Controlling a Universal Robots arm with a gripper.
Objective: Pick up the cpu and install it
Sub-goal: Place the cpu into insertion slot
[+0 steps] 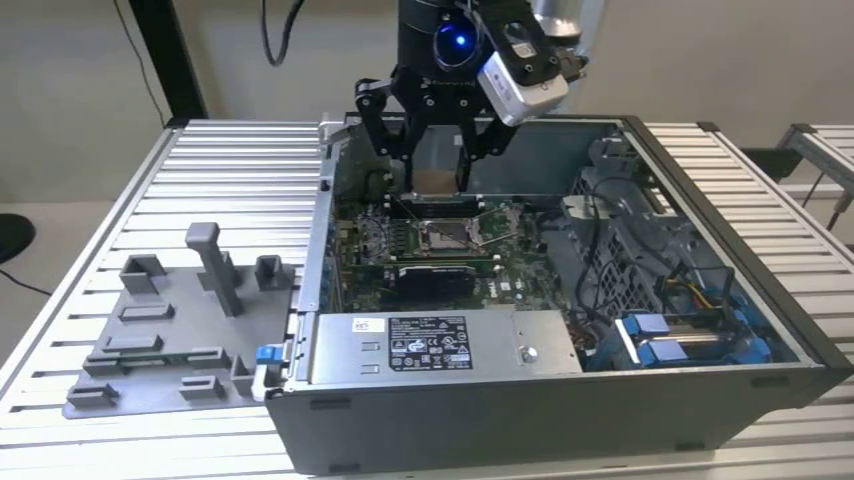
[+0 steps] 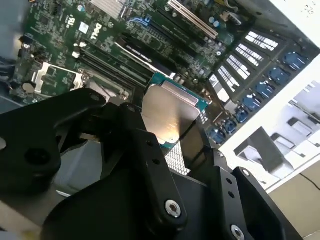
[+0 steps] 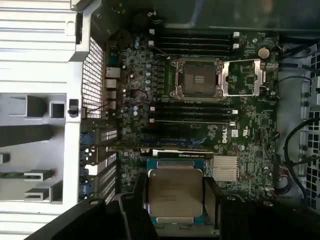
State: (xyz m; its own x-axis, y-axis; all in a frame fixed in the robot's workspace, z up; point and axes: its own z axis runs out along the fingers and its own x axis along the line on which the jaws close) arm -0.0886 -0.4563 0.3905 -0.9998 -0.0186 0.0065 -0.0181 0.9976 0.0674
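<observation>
The cpu (image 3: 175, 192) is a flat square chip with a pale metal top and a green rim. My gripper (image 1: 437, 172) is shut on it, with a black finger (image 3: 134, 207) on either side of the chip. In the exterior view I hang over the far part of the open computer case (image 1: 694, 395), with the cpu (image 1: 435, 181) held above the motherboard. The dark socket (image 3: 196, 80) lies bare on the board, its metal frame (image 3: 244, 77) swung open beside it. In the second wrist view the cpu (image 2: 170, 115) sits tilted between my fingers (image 2: 145, 145), apart from the socket (image 2: 54, 80).
A grey, black-labelled power supply box (image 1: 438, 345) fills the case's near side. Cables and blue drive brackets (image 1: 667, 335) crowd the side at the exterior view's right. A grey holder fixture (image 1: 174, 330) stands on the slatted table (image 1: 227, 170) at the exterior view's left.
</observation>
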